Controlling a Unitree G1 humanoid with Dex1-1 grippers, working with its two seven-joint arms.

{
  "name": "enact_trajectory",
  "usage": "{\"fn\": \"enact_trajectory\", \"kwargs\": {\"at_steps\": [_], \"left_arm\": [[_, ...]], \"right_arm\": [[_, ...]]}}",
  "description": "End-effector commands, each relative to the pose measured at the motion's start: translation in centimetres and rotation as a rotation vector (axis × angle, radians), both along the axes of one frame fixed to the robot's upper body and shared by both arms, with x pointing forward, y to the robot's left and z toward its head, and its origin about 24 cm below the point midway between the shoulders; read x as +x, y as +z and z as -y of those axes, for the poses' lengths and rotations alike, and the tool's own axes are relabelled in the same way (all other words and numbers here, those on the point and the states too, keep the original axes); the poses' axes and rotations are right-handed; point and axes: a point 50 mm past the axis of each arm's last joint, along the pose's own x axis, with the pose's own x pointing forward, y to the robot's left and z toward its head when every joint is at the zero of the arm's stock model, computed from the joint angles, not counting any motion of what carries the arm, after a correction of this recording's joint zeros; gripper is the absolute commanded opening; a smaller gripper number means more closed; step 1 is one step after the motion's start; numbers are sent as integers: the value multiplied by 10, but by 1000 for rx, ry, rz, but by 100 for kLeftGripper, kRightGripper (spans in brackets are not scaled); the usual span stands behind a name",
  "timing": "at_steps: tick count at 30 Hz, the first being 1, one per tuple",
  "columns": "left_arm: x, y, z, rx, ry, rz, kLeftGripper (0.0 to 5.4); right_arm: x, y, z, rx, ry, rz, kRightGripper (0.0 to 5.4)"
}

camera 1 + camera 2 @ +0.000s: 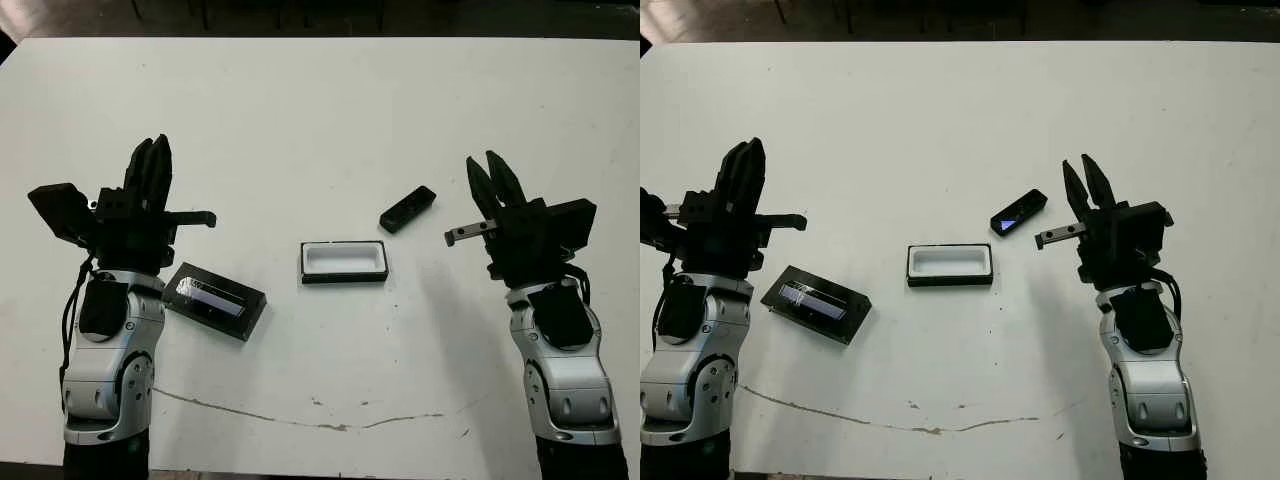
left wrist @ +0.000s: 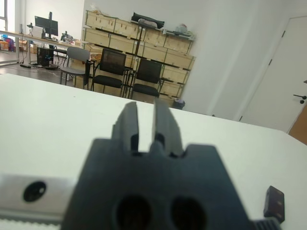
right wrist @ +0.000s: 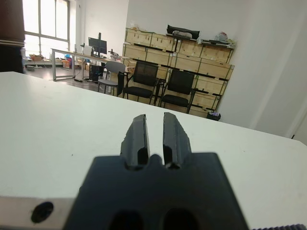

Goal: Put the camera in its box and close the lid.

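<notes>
Nearest me, my left gripper (image 1: 152, 160) and right gripper (image 1: 497, 180) hovered empty, fingers slightly parted. Mid-table sat the white-lined black tray box (image 1: 343, 262), the slim black bar camera (image 1: 408, 209) just beyond toward the right edge, the glossy-panelled black slab lid (image 1: 216, 300) leftward; I judged a grip across the camera's narrow sides best

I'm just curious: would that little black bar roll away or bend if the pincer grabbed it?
The camera looks flat-sided and lies flat, so it probably won't roll. It seems rigid. Its glossy face may be slippery.
</notes>
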Motion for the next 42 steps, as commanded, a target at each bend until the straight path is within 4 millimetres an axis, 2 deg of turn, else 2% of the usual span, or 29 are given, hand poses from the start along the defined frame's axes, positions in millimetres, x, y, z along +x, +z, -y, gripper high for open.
{"fn": "enact_trajectory", "kwargs": {"at_steps": [1, 11, 17, 24, 30, 36, 42], "left_arm": [[-2, -6, -2, 17, 10, -35, 1], [2, -6, 1, 25, 7, -36, 1], [0, -5, -2, 18, 11, -29, 1], [-2, -5, -4, 23, 19, -29, 1], [-1, -4, -5, 35, 21, -30, 1], [-2, -3, -5, 40, 22, -28, 1], [-3, -4, -3, 30, 17, -31, 1]], "right_arm": [[-1, -7, 2, 2, 1, -39, 0], [5, -7, 5, -28, -8, -35, 0], [18, 14, 14, -141, -10, 22, 0], [55, 49, 24, -373, -23, 51, 0], [97, 67, 27, -525, 32, 9, 0], [131, 66, 20, -706, 114, -136, 0], [148, 54, 3, -907, 242, -369, 0]]}}
